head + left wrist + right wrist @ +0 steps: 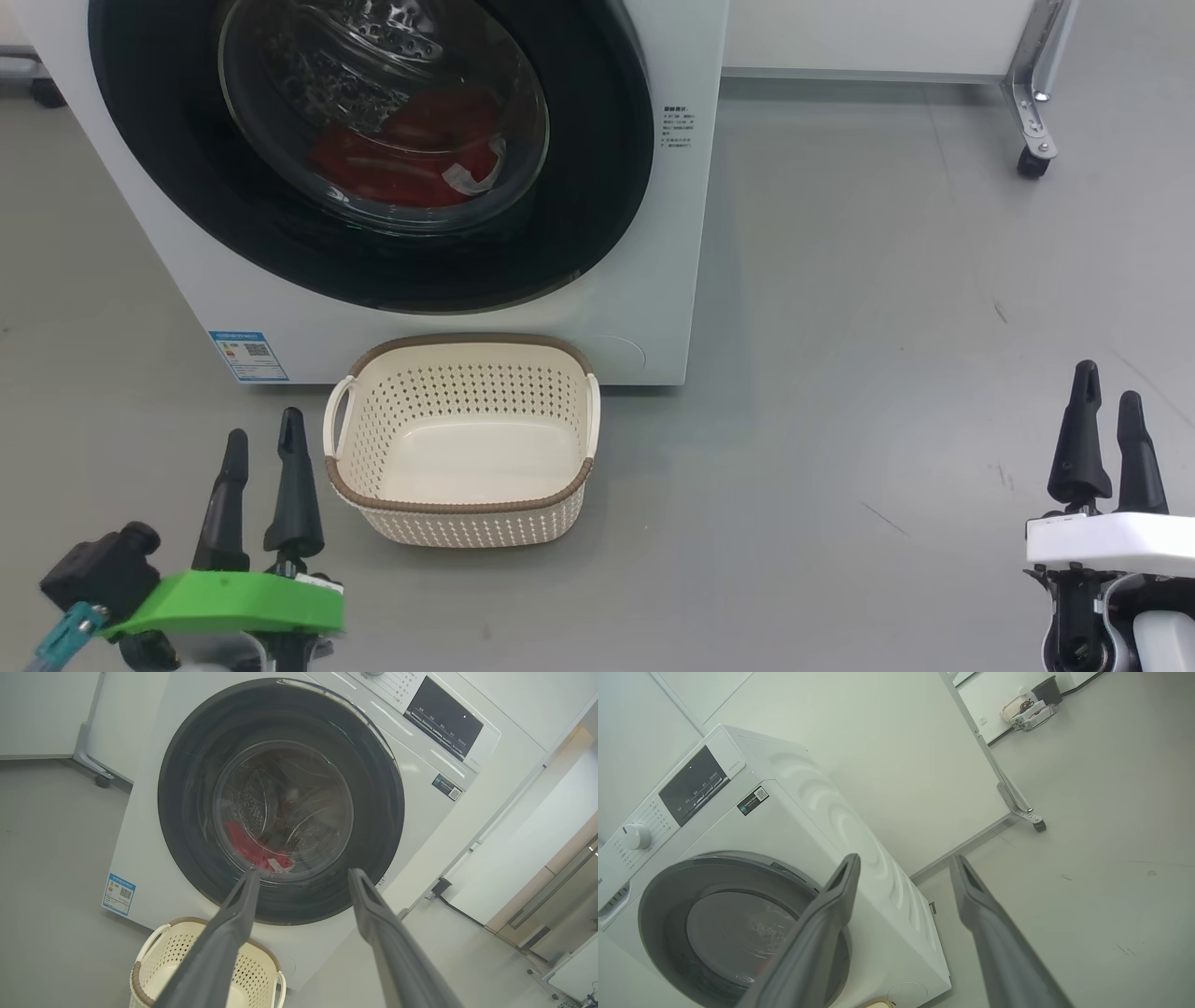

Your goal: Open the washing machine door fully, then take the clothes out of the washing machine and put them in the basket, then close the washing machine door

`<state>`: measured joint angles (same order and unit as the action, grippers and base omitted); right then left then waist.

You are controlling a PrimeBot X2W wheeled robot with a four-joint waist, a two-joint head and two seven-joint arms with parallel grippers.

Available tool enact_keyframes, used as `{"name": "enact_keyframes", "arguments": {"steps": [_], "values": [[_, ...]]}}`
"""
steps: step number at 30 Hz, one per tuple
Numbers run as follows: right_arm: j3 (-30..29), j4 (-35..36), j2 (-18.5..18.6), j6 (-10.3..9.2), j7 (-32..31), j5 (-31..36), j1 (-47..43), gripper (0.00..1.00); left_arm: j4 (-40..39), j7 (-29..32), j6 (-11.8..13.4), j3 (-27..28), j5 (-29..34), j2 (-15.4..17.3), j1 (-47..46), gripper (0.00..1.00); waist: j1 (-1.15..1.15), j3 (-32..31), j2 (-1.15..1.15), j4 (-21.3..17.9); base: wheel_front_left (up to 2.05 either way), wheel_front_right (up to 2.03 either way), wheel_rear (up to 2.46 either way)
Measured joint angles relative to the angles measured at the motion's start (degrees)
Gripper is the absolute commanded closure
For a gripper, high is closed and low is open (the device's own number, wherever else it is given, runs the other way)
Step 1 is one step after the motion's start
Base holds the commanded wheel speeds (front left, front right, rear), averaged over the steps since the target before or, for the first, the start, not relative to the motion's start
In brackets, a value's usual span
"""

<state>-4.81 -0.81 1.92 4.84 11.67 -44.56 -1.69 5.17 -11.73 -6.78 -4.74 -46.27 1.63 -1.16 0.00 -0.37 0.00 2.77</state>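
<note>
Head down, wrists forward, sharing washing machine (136, 851)

the washing machine door (373, 159) sits shut on the white washing machine (672, 233); red clothes (411, 154) lie behind its glass; the empty cream basket (462, 439) stands just before the machine.

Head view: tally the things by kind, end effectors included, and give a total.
Washing machine: 1
Basket: 1
Red clothes heap: 1 (separate garments cannot be counted)
End effectors: 2, the left end effector and the right end effector
Total: 5
</note>
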Motion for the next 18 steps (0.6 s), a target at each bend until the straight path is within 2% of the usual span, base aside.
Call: {"name": "enact_keyframes", "arguments": {"steps": [5,7,11,14,18], "values": [[1.5,-0.2,0.1,-0.55,0.8,4.4,-0.2,0.0,1.1,-1.0,0.8,-2.7,9.7,0.2,0.0,0.0,0.0,0.1,0.0,0.1,0.0,0.0,0.0],[2.1,-0.6,0.4,-1.04,1.3,6.7,-0.4,0.0,2.0,-1.4,1.3,-4.0,11.8,0.2,0.1,0.0,0.0,0.1,0.0,0.2,0.0,0.0,0.0],[3.4,-2.1,2.5,-2.57,2.1,13.3,-1.3,0.0,2.8,-2.1,2.0,-5.5,17.3,0.3,0.1,0.0,0.0,0.2,0.0,0.3,0.0,0.0,0.0],[4.2,-2.8,2.8,-3.56,2.3,16.2,-1.3,0.0,3.3,-2.6,2.5,-6.5,20.7,0.4,0.1,0.0,0.0,0.2,0.0,0.4,0.0,0.0,0.0],[5.3,-3.9,3.0,-4.07,2.3,17.8,-1.3,0.0,4.4,-2.7,3.6,-7.0,22.2,0.5,0.1,0.0,0.0,0.3,0.0,0.4,0.0,0.0,0.0]]}}
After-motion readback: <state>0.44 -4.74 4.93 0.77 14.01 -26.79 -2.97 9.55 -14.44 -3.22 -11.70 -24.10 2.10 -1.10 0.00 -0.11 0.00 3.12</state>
